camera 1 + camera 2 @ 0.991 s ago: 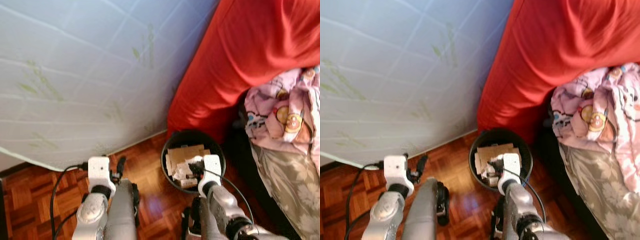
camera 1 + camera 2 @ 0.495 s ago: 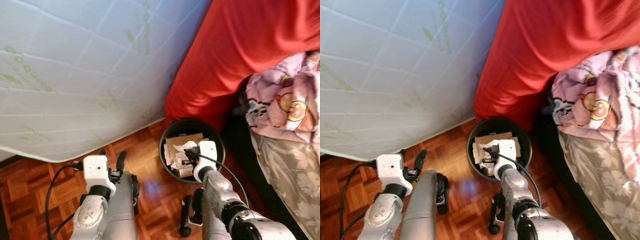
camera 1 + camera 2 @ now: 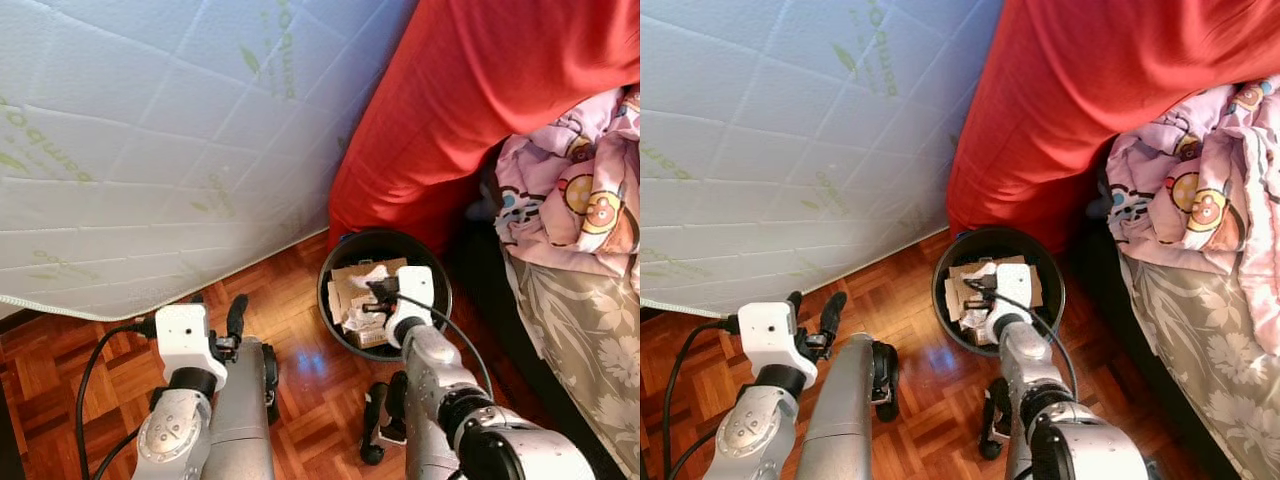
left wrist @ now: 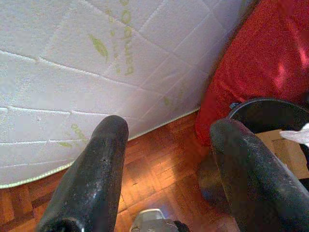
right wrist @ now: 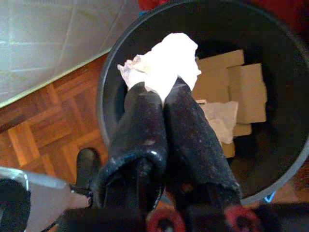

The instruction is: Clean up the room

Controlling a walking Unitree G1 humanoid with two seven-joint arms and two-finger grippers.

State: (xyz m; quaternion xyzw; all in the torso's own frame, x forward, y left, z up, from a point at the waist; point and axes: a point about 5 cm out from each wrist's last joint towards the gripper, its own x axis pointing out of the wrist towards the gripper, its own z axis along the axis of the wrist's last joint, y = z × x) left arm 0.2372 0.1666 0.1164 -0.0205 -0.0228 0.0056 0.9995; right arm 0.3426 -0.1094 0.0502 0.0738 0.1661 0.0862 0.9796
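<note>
right gripper (image 5: pixel 164 99) pinches crumpled tissue (image 5: pixel 164 60) above black bin (image 5: pixel 285 164).

- This is a bedroom in a home.
- A white quilted mattress (image 3: pixel 150 150) with green leaf prints and lettering fills the upper left of the frame, its edge resting on the floor.
- A red sheet (image 3: pixel 480 90) drapes down at the upper right.
- A pink children's blanket (image 3: pixel 575 190) with cartoon figures lies crumpled at the right edge, above a beige flower-patterned cover (image 3: pixel 590 360) at the lower right.
- The floor (image 3: pixel 60 370) is reddish-brown wood parquet, laid in small squares, across the bottom.
- A small round black bin (image 3: pixel 335 270) holding cardboard and crumpled paper stands on the floor at the centre, just below the red sheet.
</note>
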